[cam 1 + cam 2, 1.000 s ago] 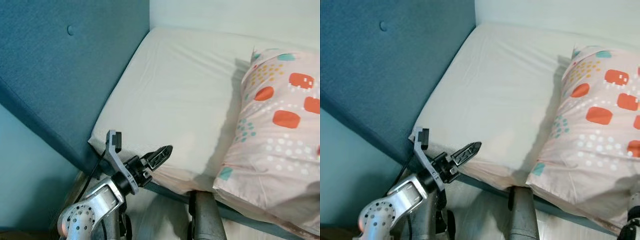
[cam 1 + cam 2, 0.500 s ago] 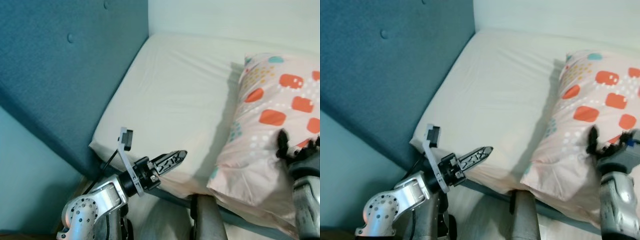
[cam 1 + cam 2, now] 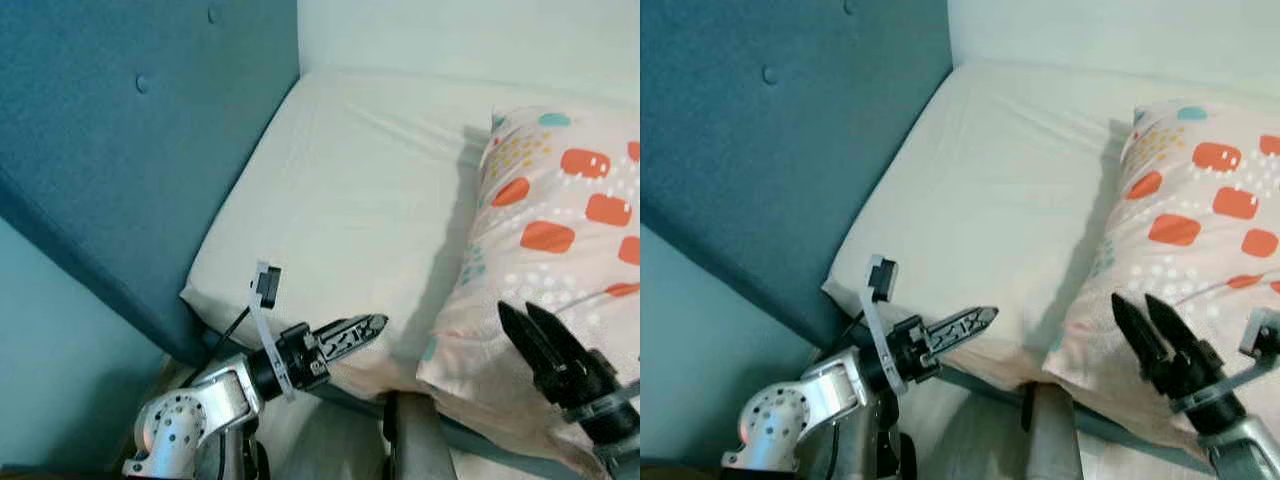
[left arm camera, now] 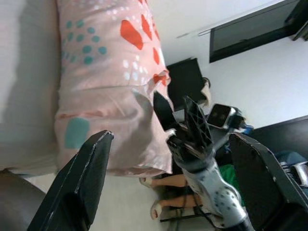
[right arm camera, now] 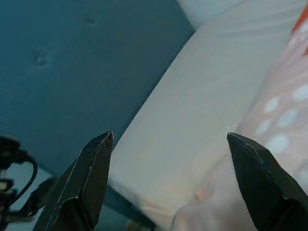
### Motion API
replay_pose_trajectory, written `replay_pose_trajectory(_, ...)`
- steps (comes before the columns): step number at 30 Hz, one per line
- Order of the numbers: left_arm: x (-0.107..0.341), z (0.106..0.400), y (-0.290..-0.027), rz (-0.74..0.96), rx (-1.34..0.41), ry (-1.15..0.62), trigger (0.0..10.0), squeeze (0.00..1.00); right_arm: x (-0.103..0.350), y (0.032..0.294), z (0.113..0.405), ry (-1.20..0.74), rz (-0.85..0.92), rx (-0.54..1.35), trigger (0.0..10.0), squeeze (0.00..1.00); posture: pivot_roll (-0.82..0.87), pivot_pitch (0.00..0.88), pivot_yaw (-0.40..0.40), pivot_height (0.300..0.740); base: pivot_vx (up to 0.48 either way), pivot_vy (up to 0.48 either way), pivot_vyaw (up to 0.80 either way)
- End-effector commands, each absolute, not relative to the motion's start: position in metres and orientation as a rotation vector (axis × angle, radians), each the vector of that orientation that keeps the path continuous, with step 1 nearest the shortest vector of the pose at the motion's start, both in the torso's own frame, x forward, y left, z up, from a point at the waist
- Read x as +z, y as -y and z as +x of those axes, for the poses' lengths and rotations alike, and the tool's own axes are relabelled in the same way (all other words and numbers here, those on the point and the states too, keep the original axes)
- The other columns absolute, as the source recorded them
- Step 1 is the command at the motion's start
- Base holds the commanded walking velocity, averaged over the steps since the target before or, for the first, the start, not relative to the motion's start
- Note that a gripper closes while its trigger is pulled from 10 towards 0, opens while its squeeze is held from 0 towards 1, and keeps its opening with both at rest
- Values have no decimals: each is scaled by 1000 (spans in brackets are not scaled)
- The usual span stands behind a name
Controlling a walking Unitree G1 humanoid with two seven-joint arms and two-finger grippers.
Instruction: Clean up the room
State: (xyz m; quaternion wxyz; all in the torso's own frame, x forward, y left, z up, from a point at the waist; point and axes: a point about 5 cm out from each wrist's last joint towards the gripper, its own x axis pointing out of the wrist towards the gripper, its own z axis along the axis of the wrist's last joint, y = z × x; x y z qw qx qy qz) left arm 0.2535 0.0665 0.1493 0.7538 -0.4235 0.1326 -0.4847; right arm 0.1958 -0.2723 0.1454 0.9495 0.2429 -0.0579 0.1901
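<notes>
Right tool (image 3: 1143, 318) spread above pillow (image 3: 1200, 230)

Both arms raised forward, fingers parted.
The left gripper (image 3: 366, 327) reaches out from its bent silver arm, pointing toward the robot's right, its two black fingers spread apart. The right gripper (image 3: 1147, 322) points up and forward, its fingers (image 3: 1173, 335) spread in a narrow V.

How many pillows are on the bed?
1. The pink pillow with orange and teal spots lies at the right side of the white mattress, by the right gripper. More could be hidden past the picture's right edge.
</notes>
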Motion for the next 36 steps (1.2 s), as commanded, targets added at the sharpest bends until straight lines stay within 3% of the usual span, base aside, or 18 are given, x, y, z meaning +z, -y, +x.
replay_pose_trajectory(1,136,254,-69,-902,-1024,-332,10000,0,138,268,191,56,505,389,10000,0,-58,249,26,596,0,0,0)
replay_pose_trajectory(3,129,265,-73,-910,-935,-327,10000,0,124,248,186,-38,537,441,10000,0,-69,237,24,596,0,0,0)
replay_pose_trajectory(6,127,269,-75,-918,-906,-324,10000,0,119,239,184,-64,555,469,10000,0,-71,235,24,596,0,0,0)
replay_pose_trajectory(10,128,282,-75,-922,-869,-292,10000,0,99,191,182,-173,648,620,10000,0,-81,213,18,596,0,0,-780)
replay_pose_trajectory(16,130,286,-71,-907,-872,-270,10000,0,88,163,188,-224,656,670,10000,0,-80,199,14,596,0,0,-781)
replay_pose_trajectory(26,125,300,-75,-827,-776,-228,10000,0,71,155,212,-276,550,576,10000,0,-72,179,11,596,0,0,-781)
replay_pose_trajectory(36,96,310,-91,-658,-582,-228,10000,0,36,170,235,-361,527,405,10000,0,-61,116,-1,616,0,0,0)
